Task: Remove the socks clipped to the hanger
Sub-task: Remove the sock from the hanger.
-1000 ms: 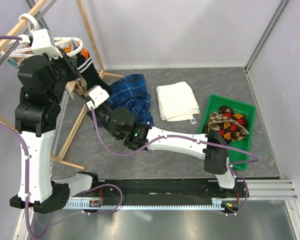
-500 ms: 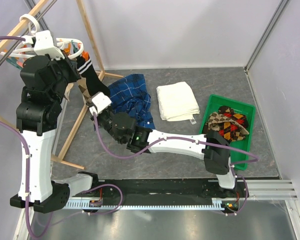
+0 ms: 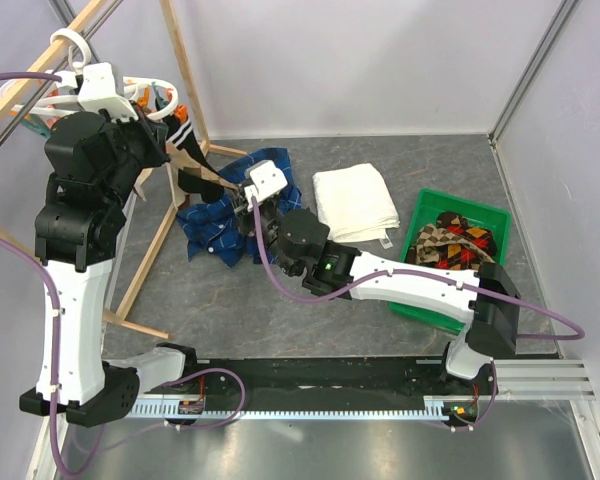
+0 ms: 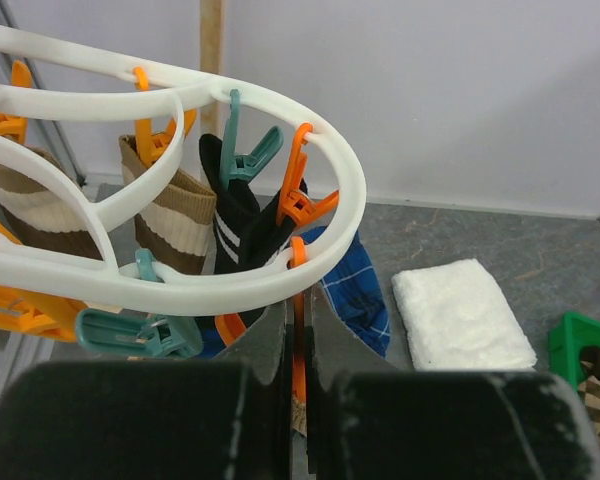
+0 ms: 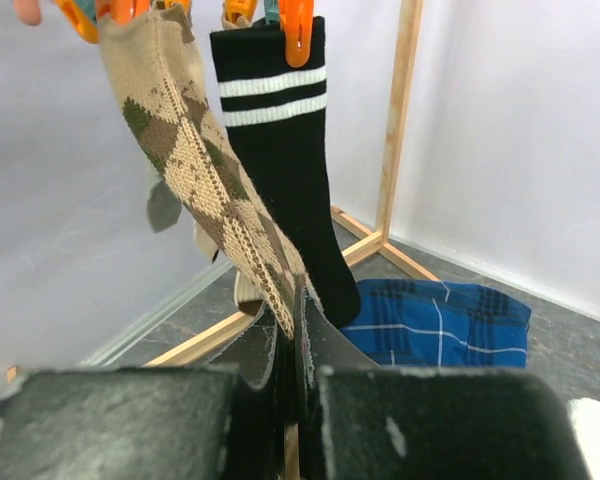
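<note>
Right, pinching an orange clip (image 4: 298, 360) with the left gripper (image 4: 298, 302), jaws squeezed flat together on it, just under the rim of the white hanger (image 4: 342, 170). Up at the far left for that one, by the wooden rack (image 3: 182, 70), with a black striped sock (image 5: 285, 170) and a tan diamond sock (image 5: 195, 170) pegged side by side and brown striped socks (image 4: 175, 215) further round the ring. Down below, gripping the lower end of the tan diamond sock with the right gripper (image 5: 292, 310), jaws closed tight on the fabric, black toe touching alongside. All of it above a blue plaid shirt (image 3: 212, 238) on the table (image 3: 400, 160). Further right, past a white towel (image 3: 355, 202), more diamond socks (image 3: 458, 245) lying in the green bin (image 3: 465, 203).
</note>
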`<state>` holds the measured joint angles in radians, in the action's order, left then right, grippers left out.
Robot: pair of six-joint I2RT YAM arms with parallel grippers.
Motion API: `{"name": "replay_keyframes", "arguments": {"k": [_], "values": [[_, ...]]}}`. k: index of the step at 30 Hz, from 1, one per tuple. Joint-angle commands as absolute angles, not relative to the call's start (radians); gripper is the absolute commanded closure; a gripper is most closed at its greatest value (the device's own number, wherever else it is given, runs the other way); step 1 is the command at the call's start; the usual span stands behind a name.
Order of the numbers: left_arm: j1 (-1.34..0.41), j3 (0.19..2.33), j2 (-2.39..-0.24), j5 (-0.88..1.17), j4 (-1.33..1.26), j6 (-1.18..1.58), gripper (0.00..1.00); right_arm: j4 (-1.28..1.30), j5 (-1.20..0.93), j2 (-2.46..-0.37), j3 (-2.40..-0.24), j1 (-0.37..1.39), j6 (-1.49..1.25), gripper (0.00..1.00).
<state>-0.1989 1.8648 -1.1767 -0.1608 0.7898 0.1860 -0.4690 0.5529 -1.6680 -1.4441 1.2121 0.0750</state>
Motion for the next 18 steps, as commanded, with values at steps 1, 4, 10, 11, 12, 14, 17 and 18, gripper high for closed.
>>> {"name": "replay_keyframes", "arguments": {"k": [1, 4, 10, 11, 12, 14, 17, 18], "values": [[-0.189, 1.882, -1.154, -0.153, 0.730, 0.196, 0.98, -0.419, 0.542, -1.667, -1.434, 1.198, 0.040, 1.00], [-0.189, 1.888, -1.144, -0.144, 0.732, 0.215, 0.94, -0.419, 0.511, -1.700, -1.486, 1.198, 0.026, 1.00], [-0.189, 1.890, -1.144, -0.178, 0.744, 0.221, 0.72, -0.410, 0.463, -1.761, -1.612, 1.198, 0.002, 1.00], [-0.189, 1.891, -1.144, -0.184, 0.747, 0.219, 0.66, -0.408, 0.459, -1.767, -1.623, 1.198, 0.000, 1.00], [-0.189, 1.893, -1.146, -0.189, 0.755, 0.219, 0.64, -0.407, 0.456, -1.776, -1.629, 1.200, 0.000, 1.00], [-0.189, 1.893, -1.143, -0.202, 0.759, 0.218, 0.57, -0.407, 0.445, -1.785, -1.651, 1.198, 0.000, 1.00], [-0.189, 1.901, -1.143, -0.218, 0.769, 0.218, 0.53, -0.403, 0.426, -1.790, -1.667, 1.198, -0.029, 1.00], [-0.189, 1.911, -1.146, -0.221, 0.773, 0.222, 0.52, -0.403, 0.422, -1.789, -1.669, 1.197, -0.032, 1.00]]}}
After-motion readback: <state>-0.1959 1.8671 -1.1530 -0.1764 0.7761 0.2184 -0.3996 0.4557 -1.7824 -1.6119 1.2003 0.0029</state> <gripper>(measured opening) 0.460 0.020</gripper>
